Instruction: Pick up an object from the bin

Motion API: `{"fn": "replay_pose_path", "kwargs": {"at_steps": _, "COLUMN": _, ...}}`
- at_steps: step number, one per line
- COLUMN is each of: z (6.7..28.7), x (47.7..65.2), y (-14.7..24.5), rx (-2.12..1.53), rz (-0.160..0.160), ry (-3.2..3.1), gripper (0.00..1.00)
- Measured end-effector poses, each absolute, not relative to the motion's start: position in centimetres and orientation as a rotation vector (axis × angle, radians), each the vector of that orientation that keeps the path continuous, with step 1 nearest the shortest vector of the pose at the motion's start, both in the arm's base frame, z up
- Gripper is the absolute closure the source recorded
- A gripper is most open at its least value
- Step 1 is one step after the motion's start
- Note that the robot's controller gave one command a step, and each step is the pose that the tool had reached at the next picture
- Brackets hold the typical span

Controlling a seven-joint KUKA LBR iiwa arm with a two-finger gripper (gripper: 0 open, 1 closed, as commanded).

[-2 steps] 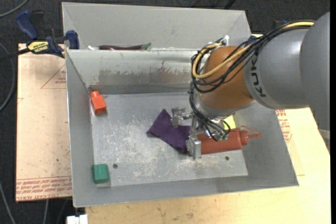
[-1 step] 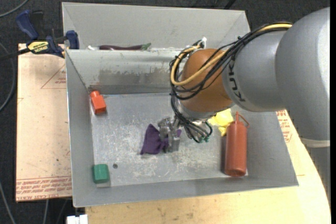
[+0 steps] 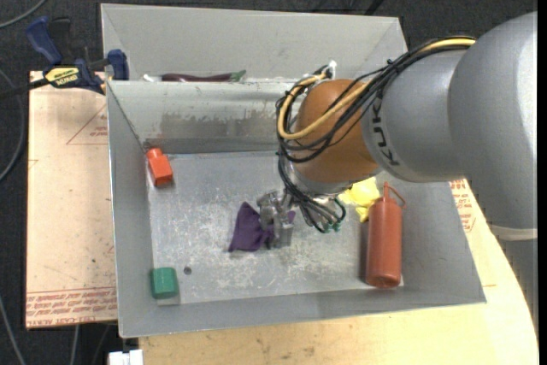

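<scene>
My gripper (image 3: pixel 277 222) hangs low in the middle of the bin, below the orange cover. Its metal fingers touch the right edge of a crumpled purple cloth (image 3: pixel 248 229) that lies on the bin floor. Whether the cloth sits between the fingers is hidden. A red-brown squeeze bottle (image 3: pixel 383 238) lies flat along the bin's right side, to the right of the gripper. A yellow thing (image 3: pixel 364 197) peeks out between the cover and the bottle's tip.
An orange block (image 3: pixel 159 167) rests at the back left of the bin floor. A green cube (image 3: pixel 164 281) sits in the front left corner. The arm and its cables reach in from the right.
</scene>
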State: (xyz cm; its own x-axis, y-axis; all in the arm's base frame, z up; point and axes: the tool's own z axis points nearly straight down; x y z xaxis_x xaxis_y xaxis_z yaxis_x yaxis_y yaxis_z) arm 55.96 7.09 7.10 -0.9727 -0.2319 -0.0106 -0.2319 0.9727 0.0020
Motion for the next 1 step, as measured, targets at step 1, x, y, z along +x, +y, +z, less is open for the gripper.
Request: {"fn": "replay_pose_path", "kwargs": {"at_steps": 1, "z": 22.11, "x": 55.53, "y": 5.99, "rx": -0.243, "rz": 0.008, "ry": 3.116, "gripper": 1.00}}
